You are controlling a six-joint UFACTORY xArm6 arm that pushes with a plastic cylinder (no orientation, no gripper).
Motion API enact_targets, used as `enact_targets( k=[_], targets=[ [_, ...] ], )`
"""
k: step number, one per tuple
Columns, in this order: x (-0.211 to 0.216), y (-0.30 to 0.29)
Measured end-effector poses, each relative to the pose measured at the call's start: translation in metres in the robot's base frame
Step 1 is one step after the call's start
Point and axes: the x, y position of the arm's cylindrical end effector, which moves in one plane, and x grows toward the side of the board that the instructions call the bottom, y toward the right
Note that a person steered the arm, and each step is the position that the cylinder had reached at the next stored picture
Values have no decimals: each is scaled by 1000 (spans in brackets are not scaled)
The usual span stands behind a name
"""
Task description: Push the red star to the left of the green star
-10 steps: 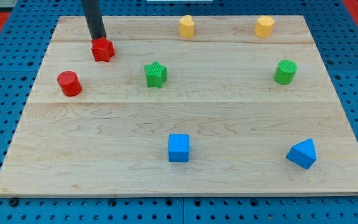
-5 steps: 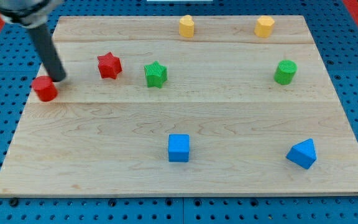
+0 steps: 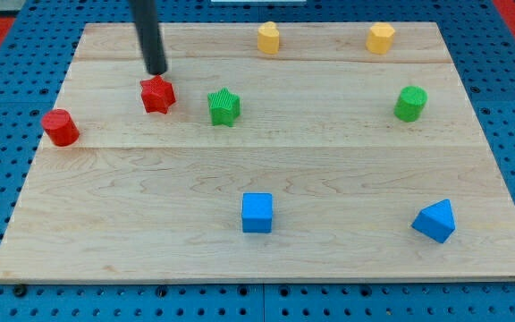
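The red star [image 3: 157, 94] lies on the wooden board at the upper left. The green star [image 3: 224, 106] lies to its right, a short gap apart. My tip [image 3: 156, 72] stands just above the red star toward the view's top, close to it; I cannot tell if it touches. The rod rises out of the view's top.
A red cylinder [image 3: 60, 127] sits near the board's left edge. Two yellow blocks [image 3: 268, 38] [image 3: 381, 38] are at the top. A green cylinder [image 3: 409, 103] is at the right. A blue cube [image 3: 257, 213] and a blue triangular block [image 3: 434, 221] are at the bottom.
The red star moved down and right toward the green star. The red cylinder was pushed left to the board's edge. My tip went from beside the cylinder back to just above the red star.
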Motion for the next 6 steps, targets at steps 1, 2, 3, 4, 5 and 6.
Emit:
enact_targets(
  k=[1,2,3,4,5,6],
  targets=[
    [17,-8],
    [33,-1],
    [52,-1],
    [65,-1],
    [78,-19],
    [132,-12]
  ],
)
